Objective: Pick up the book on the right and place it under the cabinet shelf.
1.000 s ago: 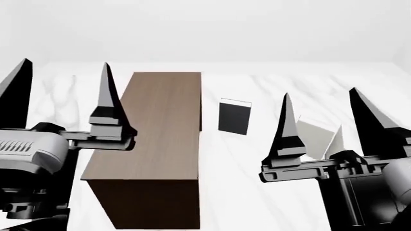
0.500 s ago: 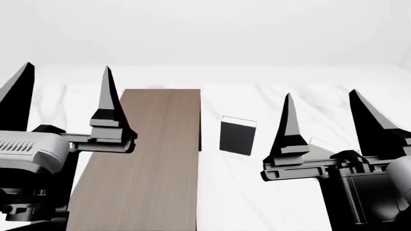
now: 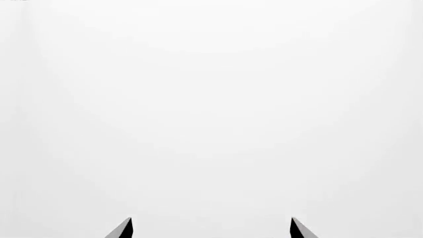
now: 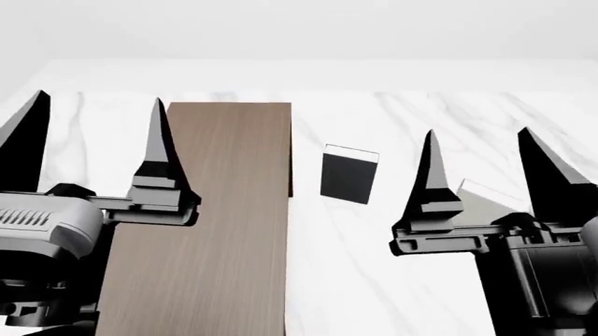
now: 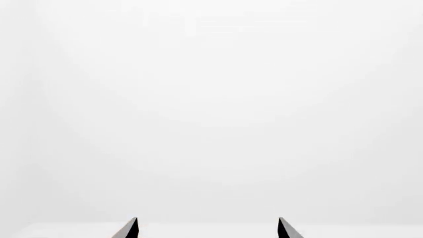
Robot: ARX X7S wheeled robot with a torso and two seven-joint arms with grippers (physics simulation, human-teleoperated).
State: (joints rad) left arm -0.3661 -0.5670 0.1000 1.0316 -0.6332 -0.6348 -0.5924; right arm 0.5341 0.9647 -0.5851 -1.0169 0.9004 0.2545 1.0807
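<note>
The cabinet shelf (image 4: 215,210) is a long dark brown wood-grain box lying on the white marble table, left of centre in the head view. The book (image 4: 484,203) is a pale grey slab at the right, mostly hidden behind my right gripper. My right gripper (image 4: 477,131) is open and empty, held in front of the book as the head camera sees it. My left gripper (image 4: 98,98) is open and empty over the cabinet shelf's left edge. Both the left wrist view (image 3: 211,220) and the right wrist view (image 5: 207,219) show only spread fingertips against blank white.
A black-covered book (image 4: 348,175) with white page edges lies flat between the cabinet shelf and the right gripper. The marble table (image 4: 374,280) runs back to a white wall and past the picture's right edge.
The head view has shifted: first the cabinet and black book slid down the picture, then back up. The right gripper sits slightly further right and higher in the picture. Both grippers stay open.
</note>
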